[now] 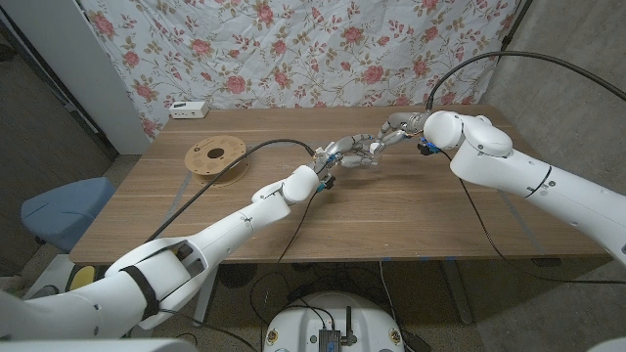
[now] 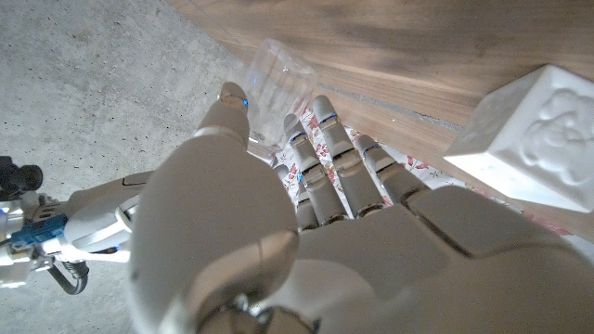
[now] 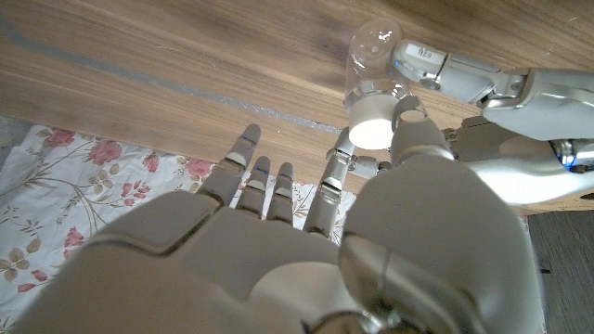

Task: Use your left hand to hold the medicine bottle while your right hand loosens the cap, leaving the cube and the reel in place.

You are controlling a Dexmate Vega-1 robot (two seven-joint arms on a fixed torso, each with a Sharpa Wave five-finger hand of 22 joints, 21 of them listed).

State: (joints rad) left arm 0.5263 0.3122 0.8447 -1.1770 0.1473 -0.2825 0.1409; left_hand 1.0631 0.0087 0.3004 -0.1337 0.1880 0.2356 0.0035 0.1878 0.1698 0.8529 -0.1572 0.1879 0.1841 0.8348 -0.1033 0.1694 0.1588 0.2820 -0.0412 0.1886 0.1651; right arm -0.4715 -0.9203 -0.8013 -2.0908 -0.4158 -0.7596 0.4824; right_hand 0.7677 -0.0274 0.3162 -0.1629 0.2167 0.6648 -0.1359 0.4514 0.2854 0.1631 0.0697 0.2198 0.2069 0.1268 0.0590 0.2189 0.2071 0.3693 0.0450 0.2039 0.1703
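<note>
While both hands meet mid-counter (image 1: 411, 235):
left hand (image 1: 344, 154): gripping the clear medicine bottle (image 3: 371, 67)
right hand (image 1: 393, 127): fingertips pinching its white cap (image 3: 375, 130)
cube (image 2: 524, 139): white, just beside

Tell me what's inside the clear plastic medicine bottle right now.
The clear plastic medicine bottle looks empty through its wall in the right wrist view; no pills show. Its white cap hides the neck, and the left hand and right hand cover part of it.

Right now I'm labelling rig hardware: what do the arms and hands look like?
Both arms are smooth glossy white shells with black seams; black cables trail from each. The left hand and right hand are pale grey-beige, with segmented silvery fingers marked by small blue patches.
</note>
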